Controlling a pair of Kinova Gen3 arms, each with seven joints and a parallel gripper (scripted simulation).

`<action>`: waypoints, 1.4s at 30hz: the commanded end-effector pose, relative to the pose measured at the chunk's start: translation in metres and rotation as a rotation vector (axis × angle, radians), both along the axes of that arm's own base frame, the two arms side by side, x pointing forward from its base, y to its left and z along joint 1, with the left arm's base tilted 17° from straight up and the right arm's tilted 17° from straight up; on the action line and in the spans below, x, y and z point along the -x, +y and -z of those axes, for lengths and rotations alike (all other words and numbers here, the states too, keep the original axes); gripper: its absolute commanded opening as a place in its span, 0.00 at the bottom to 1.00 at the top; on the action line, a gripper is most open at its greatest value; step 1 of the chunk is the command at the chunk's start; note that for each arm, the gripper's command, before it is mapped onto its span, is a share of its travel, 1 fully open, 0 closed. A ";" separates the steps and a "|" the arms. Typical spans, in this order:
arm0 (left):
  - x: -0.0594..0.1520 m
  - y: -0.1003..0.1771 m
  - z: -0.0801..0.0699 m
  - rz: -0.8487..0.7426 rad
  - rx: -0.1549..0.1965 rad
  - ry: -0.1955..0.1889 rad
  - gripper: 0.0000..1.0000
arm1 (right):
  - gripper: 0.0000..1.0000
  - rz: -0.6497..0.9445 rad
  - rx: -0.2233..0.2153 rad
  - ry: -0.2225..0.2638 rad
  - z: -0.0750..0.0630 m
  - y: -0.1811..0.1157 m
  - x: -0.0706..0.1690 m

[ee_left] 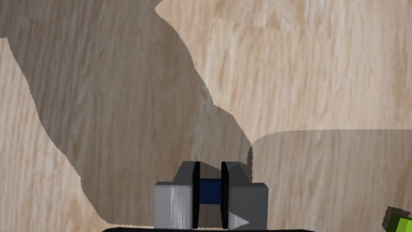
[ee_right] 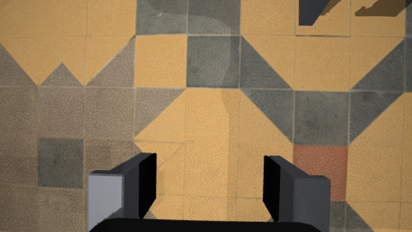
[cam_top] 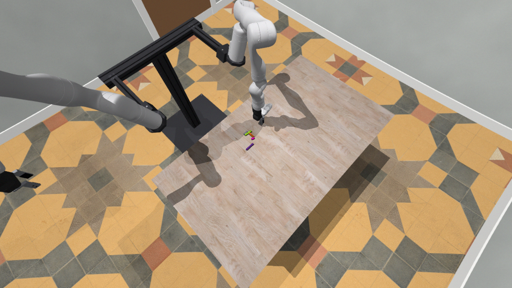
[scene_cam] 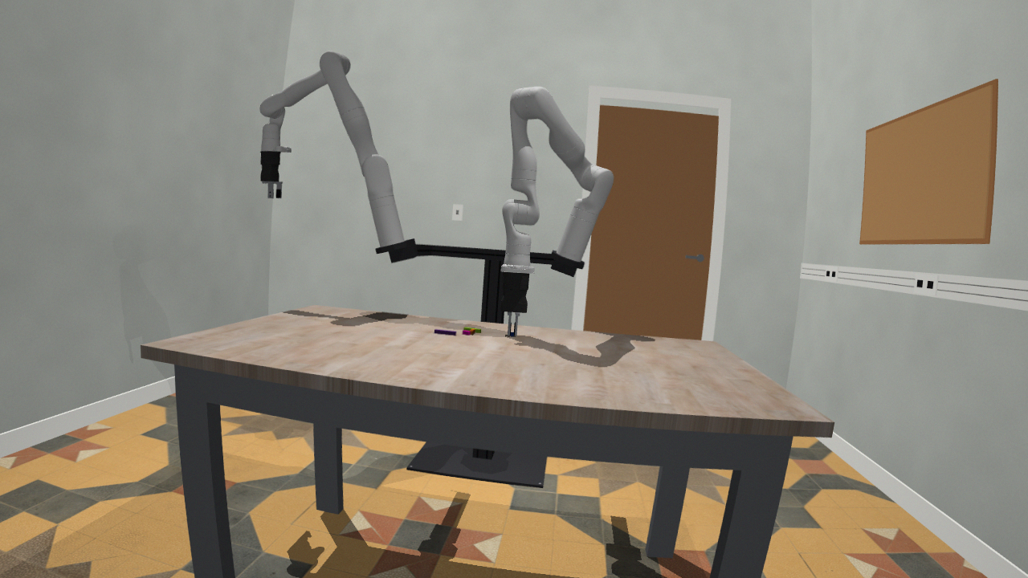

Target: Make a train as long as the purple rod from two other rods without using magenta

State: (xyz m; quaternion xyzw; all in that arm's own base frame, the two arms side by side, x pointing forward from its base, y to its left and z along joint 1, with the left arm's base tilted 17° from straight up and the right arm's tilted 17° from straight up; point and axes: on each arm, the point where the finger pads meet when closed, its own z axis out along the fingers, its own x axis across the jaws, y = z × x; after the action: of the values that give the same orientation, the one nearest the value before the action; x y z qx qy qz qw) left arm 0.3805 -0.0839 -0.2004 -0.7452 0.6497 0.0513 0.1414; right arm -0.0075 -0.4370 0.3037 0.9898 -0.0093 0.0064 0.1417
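My left gripper [cam_top: 261, 123] [scene_cam: 511, 334] [ee_left: 210, 185] is shut on the small blue rod [ee_left: 210, 191], at or just above the table. The lime rod [cam_top: 249, 133] [scene_cam: 478, 330] [ee_left: 406, 225] lies away from it, at the lower right corner in the left wrist view. The orange rod [cam_top: 252, 135] runs from beside the lime rod toward the magenta rod [cam_top: 252, 138] [scene_cam: 467, 332]. A greyish piece, perhaps the grey rod, shows against the lime rod's left end. The purple rod [cam_top: 249, 147] [scene_cam: 445, 331] lies apart. My right gripper [cam_top: 35, 180] [scene_cam: 274, 193] [ee_right: 209, 177] is open and empty.
The wooden table [cam_top: 286, 171] [scene_cam: 431, 366] carries the rods near its edge by the black stand [cam_top: 175, 85]. The right arm hangs high, off the table's side, above the tiled floor [ee_right: 206, 122]. Arm shadows cross the table.
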 end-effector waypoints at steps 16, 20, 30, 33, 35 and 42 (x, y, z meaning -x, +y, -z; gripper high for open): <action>0.000 -0.001 0.000 0.000 0.001 -0.001 0.48 | 1.00 0.000 0.002 0.000 -0.001 0.000 0.000; 0.000 -0.001 0.000 0.000 0.001 -0.001 0.48 | 1.00 0.000 0.002 0.000 -0.001 0.000 0.000; 0.000 -0.001 0.000 0.000 0.001 -0.001 0.54 | 1.00 0.000 0.002 0.000 -0.001 0.000 0.000; 0.000 -0.001 -0.003 0.000 0.001 -0.001 0.54 | 1.00 0.000 0.002 0.000 -0.001 0.000 0.000; 0.000 -0.002 -0.007 0.000 0.001 -0.001 0.54 | 1.00 0.000 0.002 0.000 -0.001 0.000 0.000; 0.003 -0.008 -0.027 0.000 0.001 -0.001 0.54 | 1.00 0.000 0.002 0.000 -0.001 0.000 0.000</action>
State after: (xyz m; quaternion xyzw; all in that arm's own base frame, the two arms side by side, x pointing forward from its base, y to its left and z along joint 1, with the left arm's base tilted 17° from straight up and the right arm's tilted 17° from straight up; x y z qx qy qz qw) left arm 0.3784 -0.0893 -0.1821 -0.7452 0.6497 0.0510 0.1412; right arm -0.0075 -0.4370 0.3037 0.9898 -0.0093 0.0064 0.1417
